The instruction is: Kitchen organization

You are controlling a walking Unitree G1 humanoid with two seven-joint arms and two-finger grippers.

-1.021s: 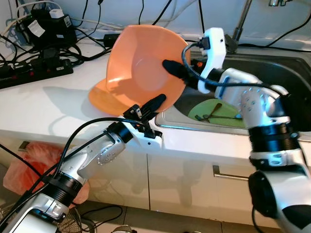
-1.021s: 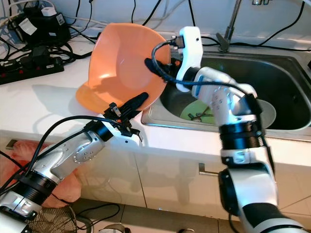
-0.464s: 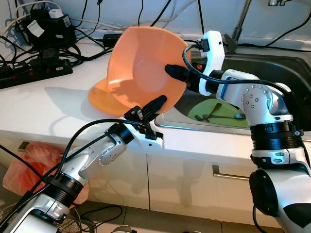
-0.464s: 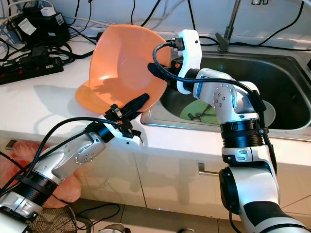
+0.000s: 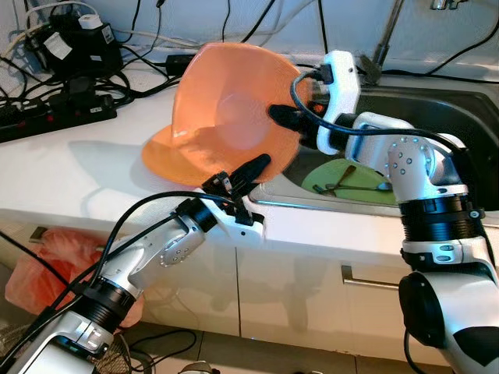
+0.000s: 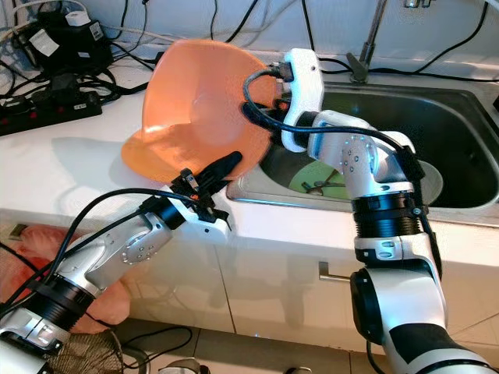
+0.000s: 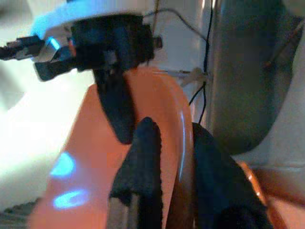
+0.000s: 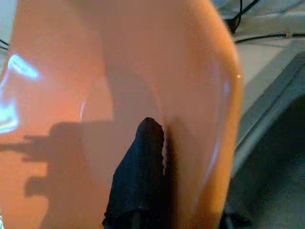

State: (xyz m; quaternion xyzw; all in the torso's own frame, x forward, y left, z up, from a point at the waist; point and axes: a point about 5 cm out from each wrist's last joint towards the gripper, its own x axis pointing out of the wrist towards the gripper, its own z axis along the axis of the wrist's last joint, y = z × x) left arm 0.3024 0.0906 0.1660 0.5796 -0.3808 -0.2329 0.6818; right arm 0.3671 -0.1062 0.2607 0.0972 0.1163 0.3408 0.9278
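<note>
While we hold the orange bowl [image 5: 230, 109] tilted over the white surface [image 5: 70, 167] beside the sink [image 5: 437, 117], right tool [image 5: 282, 117] and left tool [image 5: 251, 167] clamp the rim on the same side, so we should move both together to avoid twisting it.

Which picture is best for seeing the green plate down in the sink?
The left eye view: the green plate lies in the sink with cutlery on it. In the right eye view the right gripper, shut on the orange bowl, hides part of it.
</note>
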